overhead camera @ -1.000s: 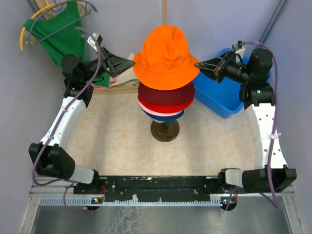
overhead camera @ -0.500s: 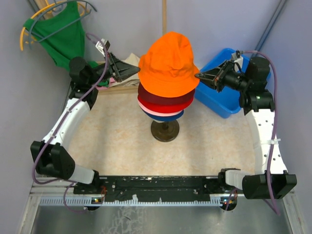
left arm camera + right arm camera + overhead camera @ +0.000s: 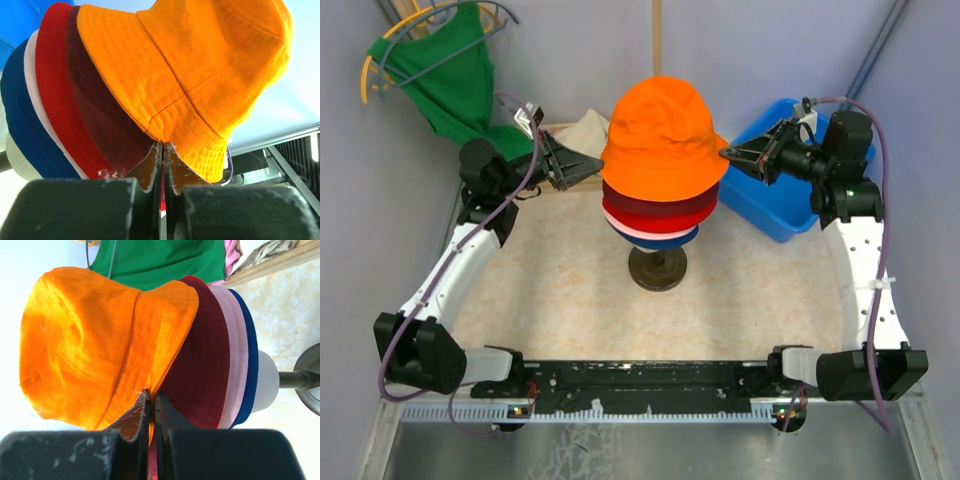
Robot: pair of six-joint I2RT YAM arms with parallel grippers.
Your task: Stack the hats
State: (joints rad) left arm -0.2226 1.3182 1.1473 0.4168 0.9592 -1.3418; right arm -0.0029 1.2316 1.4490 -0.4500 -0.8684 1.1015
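The orange bucket hat [image 3: 660,130] sits on top of the stack on a stand, over the dark red bucket hat, the red hat [image 3: 655,221], the pink hat [image 3: 638,233] and the navy hat [image 3: 668,242]. My left gripper [image 3: 598,161] is shut on the orange hat's left brim, seen in the left wrist view [image 3: 163,146]. My right gripper [image 3: 724,153] is shut on its right brim, with orange fabric between the jaws in the right wrist view [image 3: 151,396]. The orange hat [image 3: 200,65] [image 3: 90,340] is slightly tilted over the dark red one.
The stand's round base [image 3: 658,269] rests on the beige table. A blue bin [image 3: 770,205] stands at the right under my right arm. A green garment on a hanger [image 3: 440,70] hangs at the back left. A beige cloth [image 3: 585,130] lies behind my left gripper.
Both grippers have lowered the orange hat onto the stack and shifted it slightly. My left arm has swung right and nearer; the right gripper barely moved.
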